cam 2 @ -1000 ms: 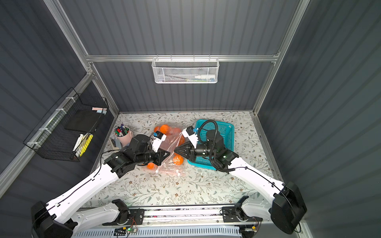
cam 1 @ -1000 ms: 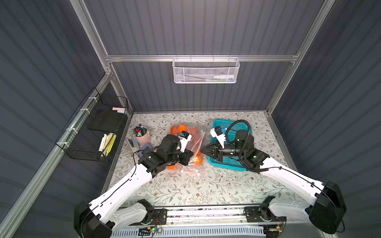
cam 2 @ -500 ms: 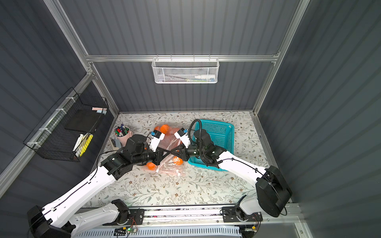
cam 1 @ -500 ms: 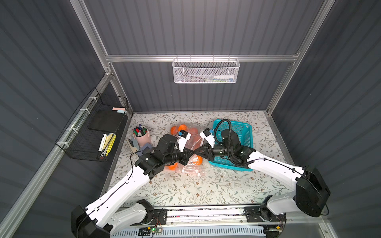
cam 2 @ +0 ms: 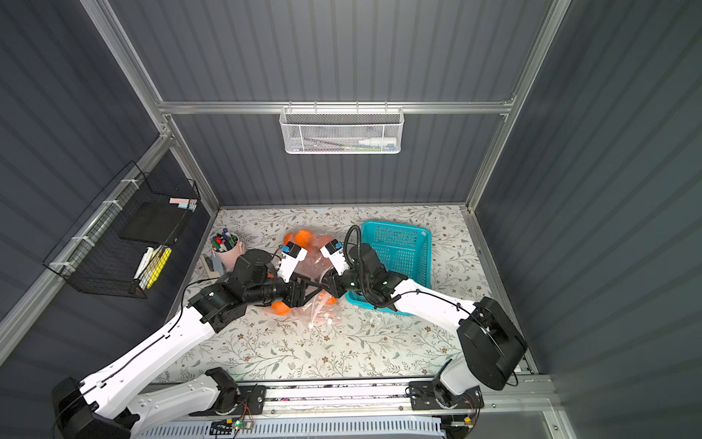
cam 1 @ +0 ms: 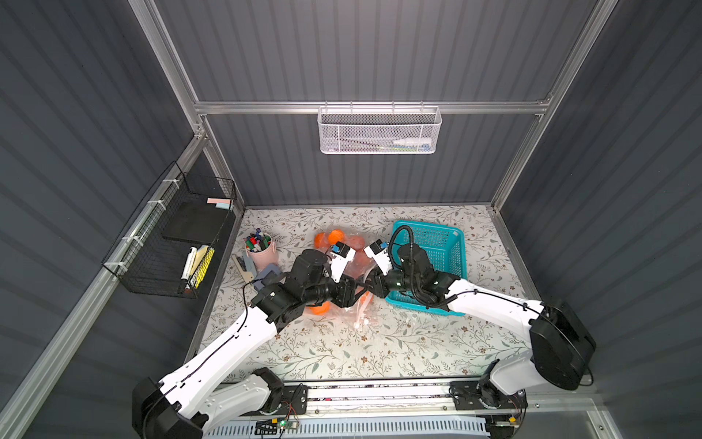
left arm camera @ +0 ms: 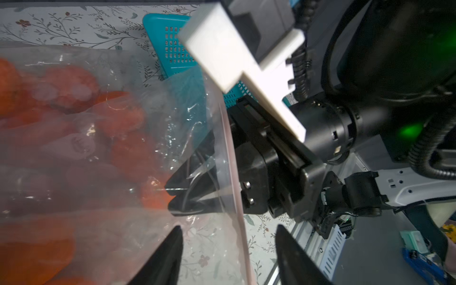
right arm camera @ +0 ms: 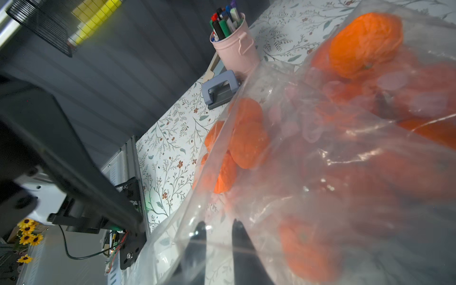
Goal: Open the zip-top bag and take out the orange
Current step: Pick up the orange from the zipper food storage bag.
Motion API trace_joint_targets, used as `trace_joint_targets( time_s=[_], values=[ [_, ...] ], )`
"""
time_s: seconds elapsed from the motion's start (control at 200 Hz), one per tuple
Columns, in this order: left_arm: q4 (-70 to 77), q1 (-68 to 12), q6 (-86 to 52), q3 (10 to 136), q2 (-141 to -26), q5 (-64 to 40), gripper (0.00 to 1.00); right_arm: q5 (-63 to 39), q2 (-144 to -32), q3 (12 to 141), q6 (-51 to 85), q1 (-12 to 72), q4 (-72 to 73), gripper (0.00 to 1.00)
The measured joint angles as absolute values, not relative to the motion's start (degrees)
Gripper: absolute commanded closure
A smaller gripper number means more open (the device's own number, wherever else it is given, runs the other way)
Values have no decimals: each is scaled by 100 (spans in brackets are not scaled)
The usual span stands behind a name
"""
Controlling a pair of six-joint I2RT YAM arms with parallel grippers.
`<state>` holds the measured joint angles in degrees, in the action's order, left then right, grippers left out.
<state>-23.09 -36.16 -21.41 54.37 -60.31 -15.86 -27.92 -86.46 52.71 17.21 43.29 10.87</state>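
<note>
Dark ribbed walls close in a table (cam 1: 342,353) covered with a cloth printed in leafy sprigs. Near its middle lies the zip-top bag (cam 1: 359,262). It is a soft, clear, crinkled film with a faint pink zip strip (left arm camera: 233,172) along its mouth, and it bulges with round, dimpled oranges (right arm camera: 365,42) that we see through the plastic. The left gripper (left arm camera: 228,228) has its two black fingers spread wide, and the zip strip runs through the gap between them. The right gripper (left arm camera: 172,195) faces it nose to nose at the bag's mouth. Its wedge-shaped black fingers reach past the strip and show through the film with a narrow gap between them. We cannot tell whether they pinch the plastic. In both top views the two grippers stand tip to tip over the end of the bag nearer the arms' bases, with oranges behind and beside them. Just beside the right arm stands a turquoise plastic basket (cam 1: 440,247) with a perforated floor. A pink metal cup (right arm camera: 234,49) of pens stands near the table's left edge.
</note>
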Motion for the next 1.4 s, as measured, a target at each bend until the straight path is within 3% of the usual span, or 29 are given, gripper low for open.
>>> trace_joint_targets(
  time_s=[0.09,0.325,0.455,0.99,1.226,1.401],
  values=[
    [-2436,-3454,-2226,5437,-6025,-775,1,-2810,-8711,5017,1599,4327,1367,76],
    [-2331,-1649,-2314,5043,-6064,576,1,-3022,-9153,4884,1247,4327,2034,75],
    [-2029,-1315,-2324,4661,-6434,991,3,-3120,-9321,4838,1162,4327,2338,74],
    [276,-499,-2534,3813,-7793,309,20,-3356,-9413,4576,1131,4329,2893,75],
    [777,-480,-2611,3822,-8265,-252,36,-3417,-9415,4576,1131,4331,2923,75],
    [930,-480,-2611,3824,-8364,-554,72,-3437,-9413,4576,1131,4333,2917,75]
  ],
)
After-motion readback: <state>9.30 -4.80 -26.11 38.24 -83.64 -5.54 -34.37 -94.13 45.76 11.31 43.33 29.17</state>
